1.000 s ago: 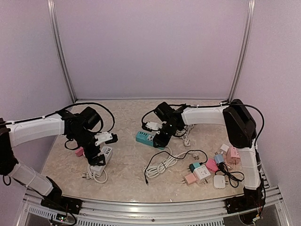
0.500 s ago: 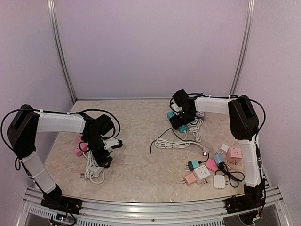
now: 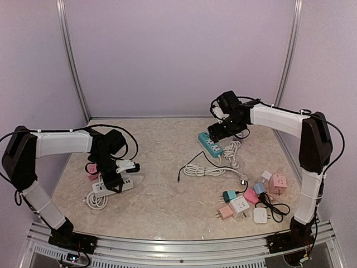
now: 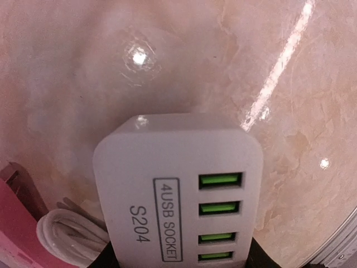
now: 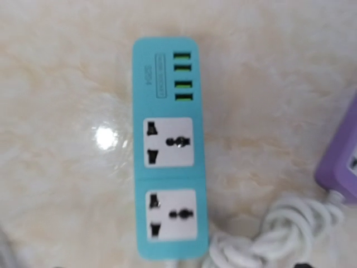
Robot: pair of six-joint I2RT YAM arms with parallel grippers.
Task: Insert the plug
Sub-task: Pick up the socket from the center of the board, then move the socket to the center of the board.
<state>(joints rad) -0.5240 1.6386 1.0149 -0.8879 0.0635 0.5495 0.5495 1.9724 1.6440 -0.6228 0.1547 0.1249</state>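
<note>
A white power strip [image 3: 113, 185] with green USB ports [image 4: 177, 190] lies at the left, its white cord [image 3: 96, 200] coiled beside it. My left gripper [image 3: 115, 178] is down on it, and in the left wrist view its black fingers [image 4: 106, 260] press both sides of the strip, shut on it. A teal power strip [image 3: 211, 144] lies flat at the back right, sockets up [image 5: 167, 146]. My right gripper [image 3: 222, 129] hovers above it, open and holding nothing; its fingers stay outside the right wrist view. No single plug stands out from the others on the table.
White and black cables [image 3: 203, 169] trail in front of the teal strip. Several small plug adapters [image 3: 240, 206] in pink, white and teal cluster at the front right. A pink item [image 3: 92, 169] lies behind the white strip. A purple strip [image 5: 340, 167] and a knotted white cord [image 5: 279, 234] sit by the teal one.
The right arm carried the teal strip to the back right, let go of it and rose. The left gripper closed on the white strip, which has shifted with its cord.
</note>
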